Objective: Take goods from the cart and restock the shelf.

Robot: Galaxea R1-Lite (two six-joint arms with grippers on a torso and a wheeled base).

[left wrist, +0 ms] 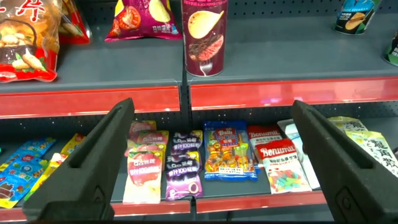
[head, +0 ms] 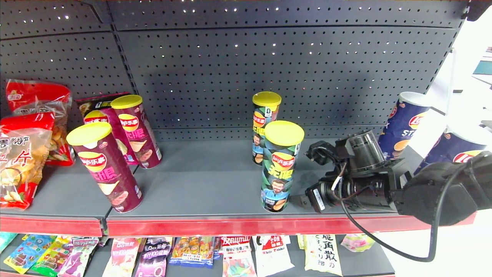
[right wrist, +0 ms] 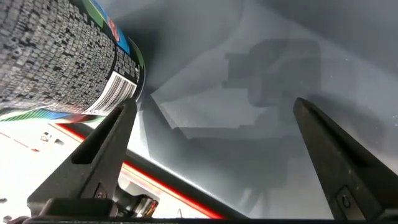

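Here's the shelf point(head: 207, 181): a flat, matte grey metal deck with a glossy red strip point(head: 230, 226) along its front edge and a dark perforated back panel point(head: 269, 69), light pricking through the holes. A bright white room opens off to the right. Two green-and-black canisters with smooth yellow plastic lids stand upright mid-shelf, the front green canister point(head: 281, 165) near the red strip and the rear green canister point(head: 265, 123) just behind it. The right gripper point(right wrist: 214, 106) is low over the deck at that front canister's right side. Its black wedge-shaped fingers point(right wrist: 93, 162) are spread wide with bare grey shelf between them. It grips nothing, and the canister's printed wall sits just outside one finger. On the left, two maroon canisters point(head: 105, 169) carry the same yellow lids, with a crinkly maroon pouch point(head: 92, 107) behind them. Beside them are shiny red-and-clear snack bags point(head: 23, 154). Two blue canisters point(head: 403, 123) with white lids stand at the far right end. The left gripper point(left wrist: 212, 104) hangs in front of the shelving, spread wide and holding nothing. Between its fingers, farther off, the lower tier shows flat foil sweet packets point(left wrist: 230, 149) lying in a row.
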